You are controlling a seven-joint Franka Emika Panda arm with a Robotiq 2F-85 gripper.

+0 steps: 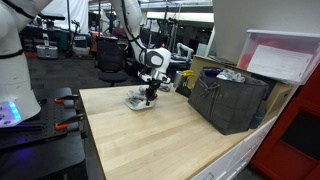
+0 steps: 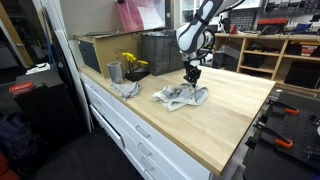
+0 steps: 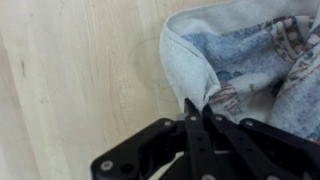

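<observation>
Pale wood of the table point(image 3: 70, 70) fills the wrist view from nine o'clock to the middle. From there the crumpled cloth point(image 3: 255, 55), whitish with a faded blue print, spreads toward two o'clock. The gripper point(image 3: 190, 108) enters from six o'clock, its jaws set to a narrow pinch with a fold of the cloth's hem caught between the tips. In an exterior view, going from the left, a grey cup point(image 2: 114, 72) and a yellow item point(image 2: 132, 62) stand near the table's far edge beside a dark crate point(image 2: 160, 50). Next comes the cloth point(image 2: 180, 97), heaped on the table point(image 2: 235, 120), with the gripper point(image 2: 191, 76) pointing straight down onto the heap at about one o'clock. As far as the pictures show, the reach and the grasp are done. The cloth lies mostly on the wood with only the pinched fold raised, so lifting it clear or shifting it is not yet done.
</observation>
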